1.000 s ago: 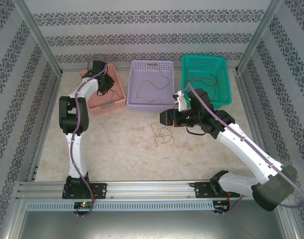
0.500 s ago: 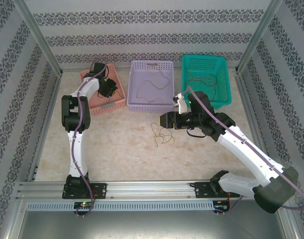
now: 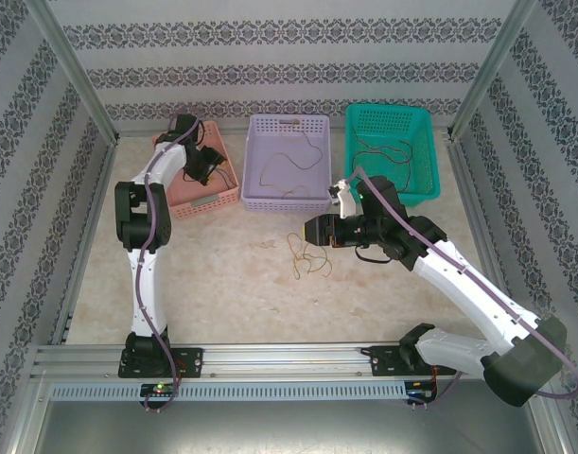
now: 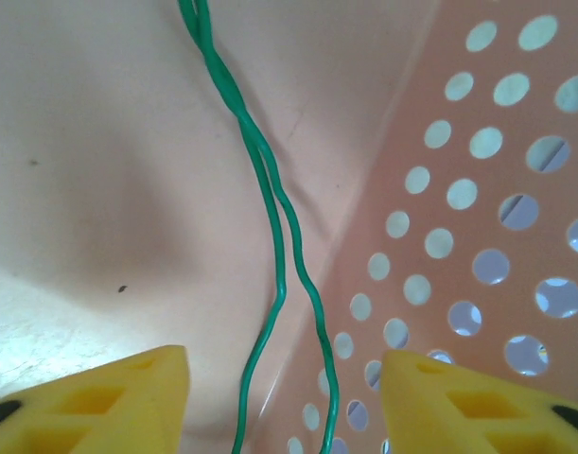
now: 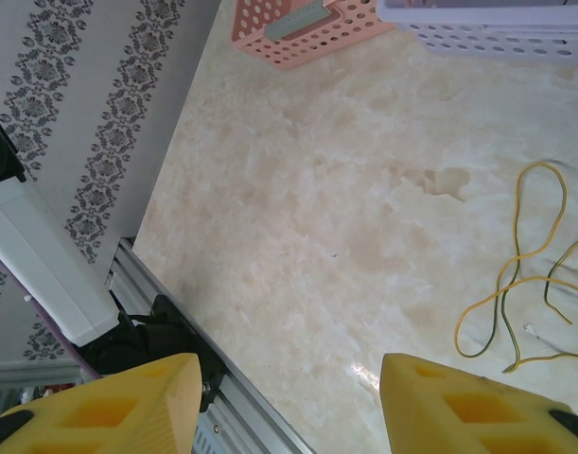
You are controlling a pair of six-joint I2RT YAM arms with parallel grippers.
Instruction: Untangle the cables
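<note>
Overhead, the left gripper [image 3: 200, 163] sits low in the pink basket [image 3: 215, 200], its fingers too small to read. Its wrist view shows them spread, with a twisted green cable [image 4: 260, 161] loose between them, cut off at the top and bottom edges. Meanwhile the right gripper [image 5: 287, 364] gapes empty, and at lower right the yellowish cables [image 5: 520, 274] lie as before.
</note>
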